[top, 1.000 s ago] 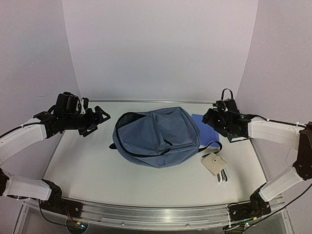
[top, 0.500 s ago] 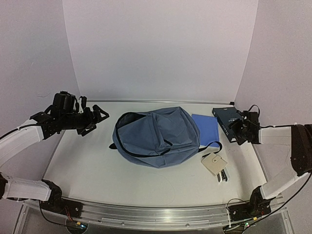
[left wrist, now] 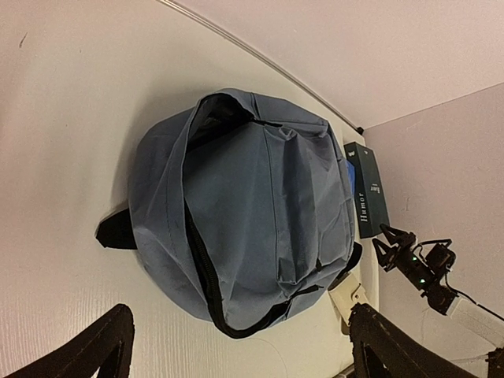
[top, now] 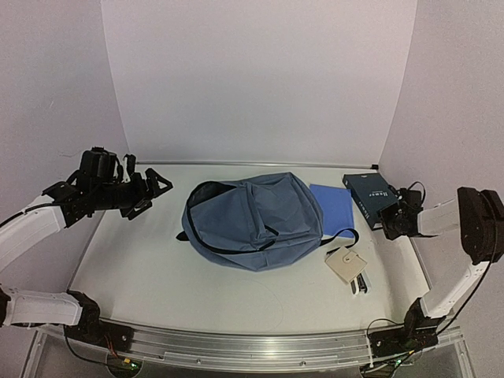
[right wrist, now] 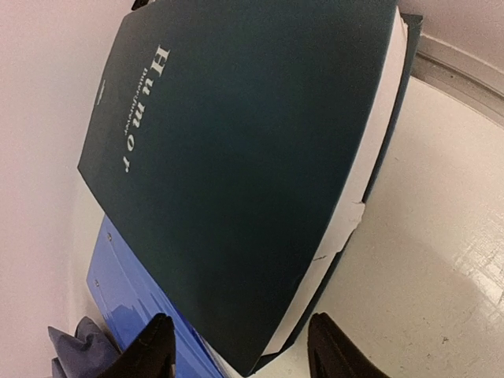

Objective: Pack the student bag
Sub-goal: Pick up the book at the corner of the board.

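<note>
Top external view: the student bag (top: 252, 222) lies flat at the centre of the table (top: 142, 268), its main zipper gaping along the edge at 10 o'clock and its black strap (top: 236, 250) sticking out at the right end.

The left gripper (top: 152, 197) hangs above the table at the bag's 9 o'clock, well apart from it. Its fingers (left wrist: 106, 346) are spread wide and hold nothing.

A bright-blue notebook (top: 334, 208) lies at the bag's 3 o'clock, its near edge tucked against the fabric. A dark teal book (top: 368, 190), lettered "Humor" on the cover, rests at 2 o'clock, overlapping the far corner of the notebook.

The right gripper (top: 391, 220) sits low at the book's 5 o'clock, just beside it. Its fingers (right wrist: 156, 346) are parted and empty; contact with the book cannot be confirmed.

A beige pouch (top: 345, 264) lies at the bag's 4 o'clock, on top of a small dark-and-white item that I cannot identify.
</note>
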Controlling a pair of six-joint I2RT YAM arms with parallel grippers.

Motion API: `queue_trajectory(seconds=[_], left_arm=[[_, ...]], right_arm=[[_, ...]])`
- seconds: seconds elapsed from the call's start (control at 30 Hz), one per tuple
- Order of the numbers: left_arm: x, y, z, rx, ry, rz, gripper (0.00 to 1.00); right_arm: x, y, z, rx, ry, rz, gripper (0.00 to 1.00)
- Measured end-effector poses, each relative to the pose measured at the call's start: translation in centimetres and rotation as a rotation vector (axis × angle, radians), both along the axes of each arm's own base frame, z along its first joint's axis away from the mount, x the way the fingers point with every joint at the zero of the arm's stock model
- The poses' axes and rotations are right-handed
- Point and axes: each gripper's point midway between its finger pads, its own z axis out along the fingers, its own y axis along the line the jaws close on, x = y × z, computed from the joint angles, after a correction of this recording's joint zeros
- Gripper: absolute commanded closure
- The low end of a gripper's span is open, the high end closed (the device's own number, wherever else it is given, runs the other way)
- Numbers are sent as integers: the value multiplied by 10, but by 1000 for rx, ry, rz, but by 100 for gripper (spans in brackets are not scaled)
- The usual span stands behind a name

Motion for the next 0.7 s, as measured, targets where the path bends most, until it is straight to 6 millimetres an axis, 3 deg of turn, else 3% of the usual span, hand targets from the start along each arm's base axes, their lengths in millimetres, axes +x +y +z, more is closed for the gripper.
queue_trajectory(seconds=[0.4, 0.57, 0.7], left_arm=[[-6, 7, 4, 9, -6, 19, 5], [-7, 8, 4, 12, -6, 24, 5], [-8, 9, 8, 9, -16, 25, 5]], right_arm=[[6, -3, -17, 39, 2, -19, 82], [11, -4, -13, 55, -28, -33, 98], [16, -4, -8, 82, -59, -46, 100]])
